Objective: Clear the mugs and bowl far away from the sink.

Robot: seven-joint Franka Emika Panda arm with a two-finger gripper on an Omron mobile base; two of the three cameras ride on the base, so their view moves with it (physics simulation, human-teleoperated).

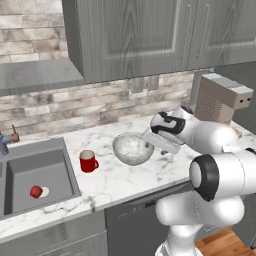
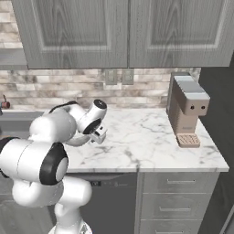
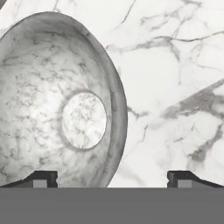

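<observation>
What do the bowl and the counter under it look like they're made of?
Bowl: seems a pale grey-white glass or glazed stoneware, semi-translucent with a mottled, speckled surface and soft sheen; the render leaves it open. Counter: looks like polished white marble, or a marble-look slab, going by the grey veins running across it.

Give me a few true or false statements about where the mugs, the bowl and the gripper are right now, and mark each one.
1. The bowl sits on the counter. True.
2. A red mug stands on the counter between the sink and the bowl. True.
3. The gripper is clamped on the bowl's rim. False: its jaws stand open, holding nothing.
4. Both sink basins are empty. False: a small red mug lies in the basin.
5. The bowl holds a mug. False: it is empty.
</observation>
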